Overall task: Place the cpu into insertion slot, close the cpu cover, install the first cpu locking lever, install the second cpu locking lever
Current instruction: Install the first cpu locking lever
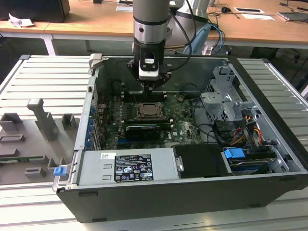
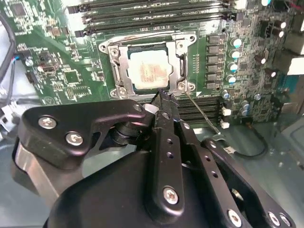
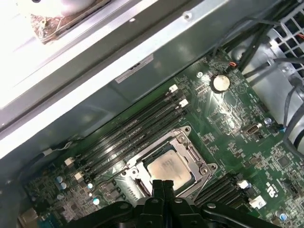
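1. Black gripper (image 2: 164,97) linkage sat closest in both wrist views, its fingers (image 3: 159,190) pressed together and holding nothing, with the tips at one edge of the insertion slot (image 2: 189,86). Contact could not be told.
2. Progress: the cpu (image 2: 149,71) lay seated in the slot, and the cpu cover (image 2: 116,64) seemed to be down around it. One thin wire lever (image 2: 202,114) angled away, apparently unlatched, so the lever work looked unfinished.
3. Room: memory slots (image 2: 156,14) flanked the socket closely, while the case wall (image 1: 159,67) stood well behind.

The gripper (image 1: 153,87) hangs close above the insertion slot (image 1: 150,111); a long black ribbed card (image 1: 144,130) lies just beside that slot.
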Robot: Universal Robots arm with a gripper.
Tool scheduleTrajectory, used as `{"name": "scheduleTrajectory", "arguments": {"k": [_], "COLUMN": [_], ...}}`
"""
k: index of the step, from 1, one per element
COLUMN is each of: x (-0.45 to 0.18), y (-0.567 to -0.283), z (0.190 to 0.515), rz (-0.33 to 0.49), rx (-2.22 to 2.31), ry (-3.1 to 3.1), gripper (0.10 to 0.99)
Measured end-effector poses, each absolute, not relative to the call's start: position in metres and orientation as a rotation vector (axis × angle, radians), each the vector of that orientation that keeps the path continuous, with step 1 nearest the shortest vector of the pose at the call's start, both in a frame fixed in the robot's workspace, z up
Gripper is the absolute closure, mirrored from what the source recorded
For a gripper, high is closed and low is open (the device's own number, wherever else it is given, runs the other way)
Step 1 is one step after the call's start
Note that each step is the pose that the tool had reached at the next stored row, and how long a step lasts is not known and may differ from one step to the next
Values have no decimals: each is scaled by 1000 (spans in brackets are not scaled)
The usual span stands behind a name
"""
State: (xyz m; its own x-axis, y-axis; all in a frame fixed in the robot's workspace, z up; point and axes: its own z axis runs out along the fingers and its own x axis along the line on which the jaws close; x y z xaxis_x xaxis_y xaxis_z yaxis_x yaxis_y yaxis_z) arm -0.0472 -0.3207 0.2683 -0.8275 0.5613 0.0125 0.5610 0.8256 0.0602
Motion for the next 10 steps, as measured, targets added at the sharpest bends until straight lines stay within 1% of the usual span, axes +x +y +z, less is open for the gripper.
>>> {"name": "scheduleTrajectory", "arguments": {"k": [10], "x": [-47], "y": [-321], "z": [268], "rz": [96], "rx": [665], "ry": [3068], "gripper": [980]}}
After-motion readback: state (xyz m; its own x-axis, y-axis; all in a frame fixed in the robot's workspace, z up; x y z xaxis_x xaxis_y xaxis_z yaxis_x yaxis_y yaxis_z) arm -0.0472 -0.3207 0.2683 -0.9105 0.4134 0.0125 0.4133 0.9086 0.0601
